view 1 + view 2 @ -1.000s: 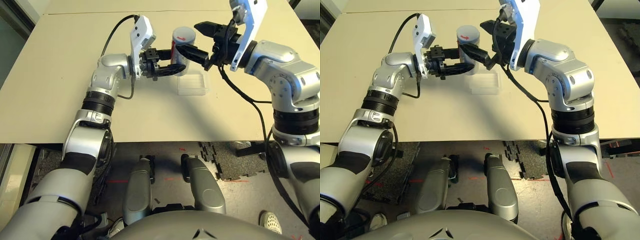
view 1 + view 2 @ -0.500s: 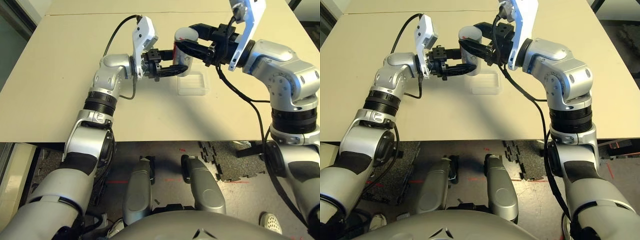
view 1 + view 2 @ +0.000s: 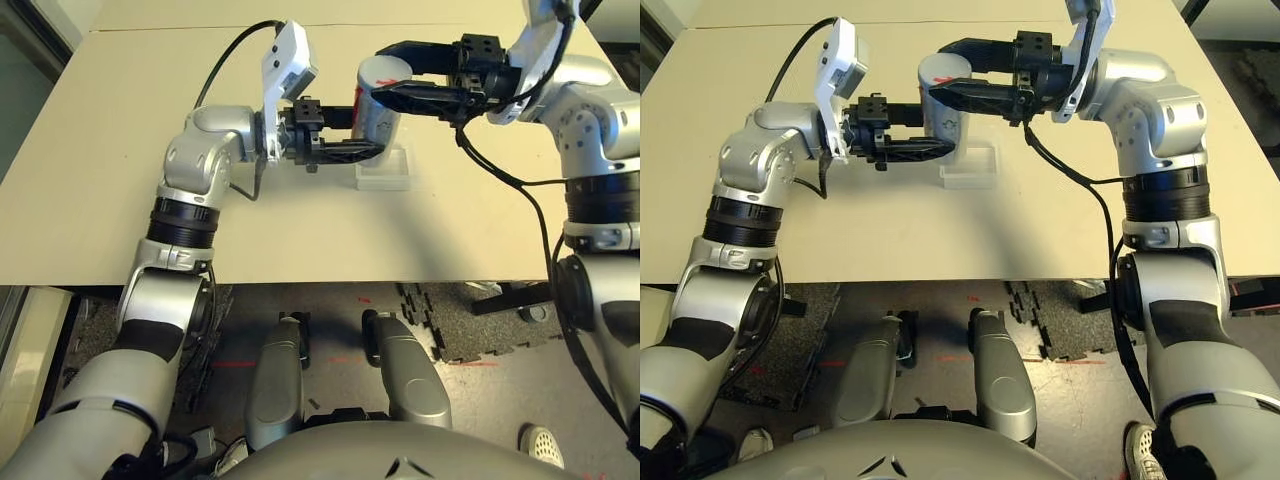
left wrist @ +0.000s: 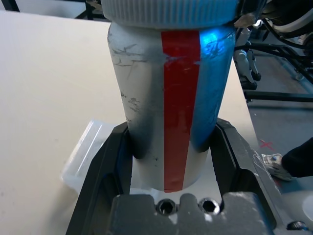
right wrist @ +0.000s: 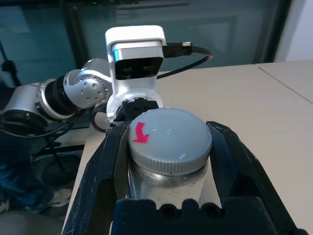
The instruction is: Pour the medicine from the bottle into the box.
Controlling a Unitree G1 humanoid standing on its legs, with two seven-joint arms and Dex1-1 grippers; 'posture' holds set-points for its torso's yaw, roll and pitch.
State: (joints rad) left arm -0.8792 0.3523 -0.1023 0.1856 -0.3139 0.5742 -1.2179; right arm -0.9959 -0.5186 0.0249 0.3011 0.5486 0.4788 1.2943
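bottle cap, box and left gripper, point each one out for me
bottle cap [image 5: 168, 139], right wrist view, on its flat grey top.
box [image 3: 384, 172], left eye view, on its clear near wall.
left gripper [image 4: 171, 147], left wrist view, midway between its fingertips, at the bottle's lower body.

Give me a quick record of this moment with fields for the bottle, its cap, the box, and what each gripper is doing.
bottle: upright, held above the table
cap: on the bottle, grey with a red arrow
box: clear tray on the table, beside and below the bottle
left gripper: shut on the bottle's lower body, one of its fingers on each side
right gripper: shut on the cap, reaching in from the right
pouring: not yet started
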